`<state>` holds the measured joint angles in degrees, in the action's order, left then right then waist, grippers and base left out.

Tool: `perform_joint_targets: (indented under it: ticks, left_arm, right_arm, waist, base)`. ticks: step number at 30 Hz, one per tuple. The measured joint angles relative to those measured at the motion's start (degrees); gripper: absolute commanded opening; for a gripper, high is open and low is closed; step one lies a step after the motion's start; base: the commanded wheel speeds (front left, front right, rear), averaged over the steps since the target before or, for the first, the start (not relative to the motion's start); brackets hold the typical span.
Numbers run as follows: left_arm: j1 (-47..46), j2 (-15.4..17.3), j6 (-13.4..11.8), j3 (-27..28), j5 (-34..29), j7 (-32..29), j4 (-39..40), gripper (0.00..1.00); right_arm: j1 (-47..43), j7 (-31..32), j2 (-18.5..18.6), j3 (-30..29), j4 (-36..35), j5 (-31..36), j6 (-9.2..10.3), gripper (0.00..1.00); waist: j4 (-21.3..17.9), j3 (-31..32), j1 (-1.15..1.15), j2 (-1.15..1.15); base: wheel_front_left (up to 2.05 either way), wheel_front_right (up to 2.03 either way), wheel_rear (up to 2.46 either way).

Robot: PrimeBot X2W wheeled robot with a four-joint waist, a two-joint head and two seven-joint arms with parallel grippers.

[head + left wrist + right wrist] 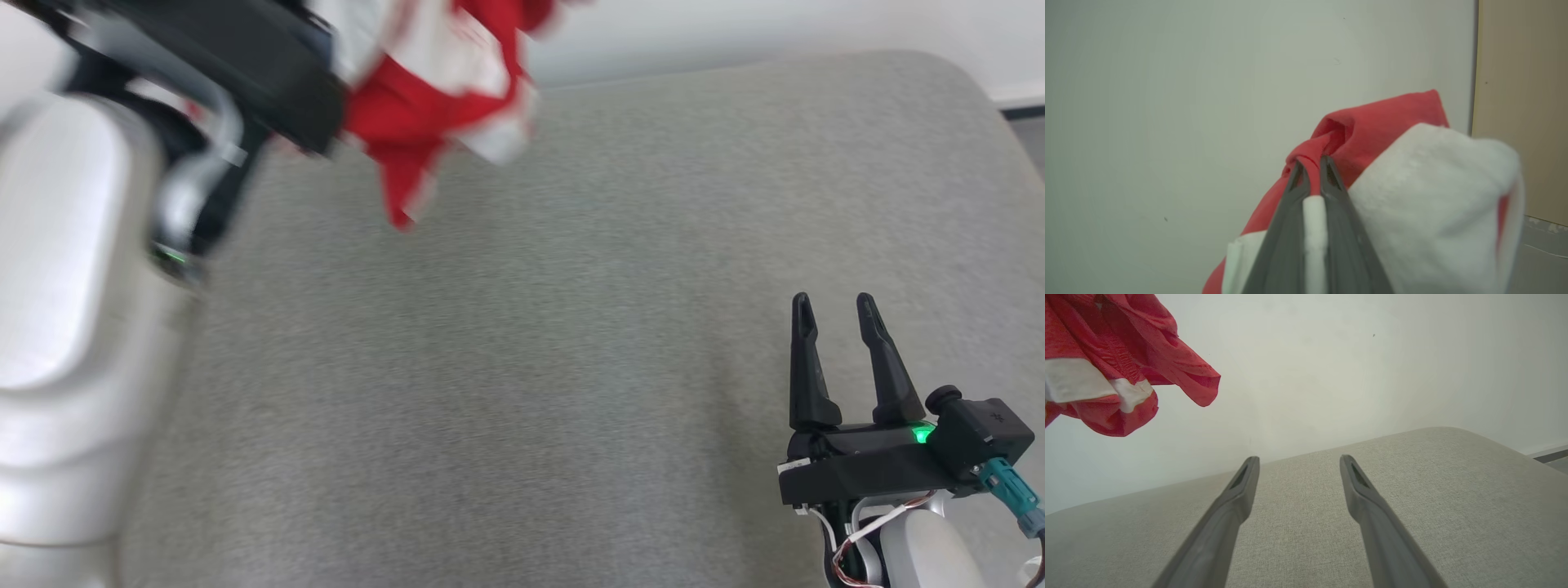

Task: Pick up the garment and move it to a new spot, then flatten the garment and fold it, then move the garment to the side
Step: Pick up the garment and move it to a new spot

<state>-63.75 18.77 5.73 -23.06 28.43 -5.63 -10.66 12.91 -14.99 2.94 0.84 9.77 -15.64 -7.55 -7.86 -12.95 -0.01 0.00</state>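
The left hand (1310, 165) pinches a fold of the soft red-and-white garment (1384, 122), which hangs crumpled above the grey woven bench (571, 343). The right hand (834, 302) gapes wide, empty.

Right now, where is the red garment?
In the head view's upper left, the garment hangs in the air from the left gripper, above the far left of the grey surface; the right gripper stands well apart.
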Motion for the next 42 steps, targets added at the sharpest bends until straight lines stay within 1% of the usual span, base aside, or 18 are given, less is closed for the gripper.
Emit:
perform_joint_targets:
  ticks: [2, 8, 14, 15, 16, 17, 18, 20, 22, 27, 33, 37, 38, 42]
  left_arm:
    - [1.31, -1.67, -0.01, -1.35, 0.34, -0.05, -0.09, 0.00]
    - [7.68, -4.71, -0.16, -4.44, 1.47, 1.79, -2.60, 0.00]
    - [16.17, -7.68, -0.82, -8.01, 1.27, 5.63, -8.02, 0.00]
    - [17.38, -8.16, -1.27, -8.23, 1.32, 6.53, -9.15, 0.00]
    - [18.44, -8.53, -1.44, -8.77, 1.27, 7.35, -10.43, 0.22]
    - [19.35, -8.84, -1.42, -9.67, 0.86, 7.72, -11.56, 0.86]
    - [20.90, -9.88, -1.02, -11.68, 0.23, 8.44, -13.58, 1.00]
    - [21.48, -10.96, -0.49, -12.46, 0.35, 9.90, -14.46, 1.00]
    - [21.36, -11.17, -0.33, -12.27, 0.34, 12.00, -14.55, 1.00]
    - [21.15, -10.00, -1.78, -8.92, 0.54, 17.48, -12.82, 1.00]
    - [26.53, -5.63, -5.04, -2.93, 0.90, 20.24, -8.04, 1.00]
    - [32.25, -2.70, -6.80, 0.75, 0.75, 20.60, -3.74, 1.00]
    - [33.75, -2.00, -6.92, 1.56, 0.58, 20.60, -2.60, 1.00]
    - [40.55, -0.07, -8.34, 5.67, -0.53, 20.71, 3.24, 1.00]
  right_arm:
    - [0.02, 0.00, -0.01, 0.27, -0.21, -0.36, 0.00, 1.00]
    - [0.07, 0.00, -0.01, 0.24, -0.38, -0.91, 0.00, 1.00]
    - [0.03, 0.00, -0.01, 0.44, -0.32, -0.91, 0.00, 1.00]
    - [0.03, 0.00, -0.04, 0.69, -0.33, -0.91, 0.00, 1.00]
    - [0.03, 0.00, -0.04, 0.85, -0.33, -0.91, 0.00, 1.00]
    - [0.04, 0.00, -0.02, 0.93, -0.32, -0.90, 0.00, 1.00]
    - [0.05, 0.00, -0.02, 0.96, -0.11, -0.85, 0.00, 1.00]
    - [0.05, 0.00, -0.03, 0.89, 0.03, -0.49, 0.00, 1.00]
    - [-0.01, 0.00, -0.04, 0.76, 0.20, -0.09, 0.00, 1.00]
    - [-1.35, 0.00, -0.04, 0.45, 0.37, 1.11, 0.00, 1.00]
    - [-2.93, 0.00, -0.02, 0.02, -0.08, 2.19, 0.00, 1.00]
    - [-4.04, 0.00, -0.04, 0.05, -0.53, 2.87, 0.00, 1.00]
    - [-4.19, 0.00, -0.03, 0.04, -0.71, 3.05, 0.00, 1.00]
    - [-5.02, 0.00, -0.04, 0.14, -1.00, 3.66, 0.00, 1.00]
  waist:
    - [-1.31, -0.13, 0.00, 0.00]
    - [-4.42, -0.82, 0.01, 0.00]
    - [-4.75, -1.65, 0.01, 0.00]
    - [-4.66, -1.67, 0.01, 0.00]
    - [-4.53, -1.65, 0.01, 0.00]
    - [-4.37, -1.62, 0.01, 0.00]
    - [-3.95, -1.63, 0.01, 0.00]
    - [-3.42, -1.53, 0.01, 0.00]
    - [-2.89, -1.13, 0.01, 0.00]
    - [-1.60, 0.92, 0.01, 0.00]
    - [0.74, 3.61, 0.00, 0.00]
    - [2.79, 5.00, 0.00, 0.00]
    - [3.31, 5.31, 0.00, 0.00]
    - [5.24, 6.59, 0.00, 0.00]
  base:
    - [0.00, 0.00, 0.00]
    - [0.00, 0.00, 0.00]
    - [0.00, 0.00, 0.00]
    - [0.00, 0.00, 0.00]
    - [0.00, 0.00, 0.00]
    - [0.00, 0.00, 0.00]
    - [0.00, 0.00, 0.00]
    - [0.00, 0.00, 0.00]
    - [0.00, 0.00, 0.00]
    - [0.00, 0.00, 0.00]
    - [0.00, 0.00, 0.00]
    - [0.00, 0.00, 0.00]
    - [0.00, 0.00, 0.00]
    - [0.00, 0.00, 0.00]
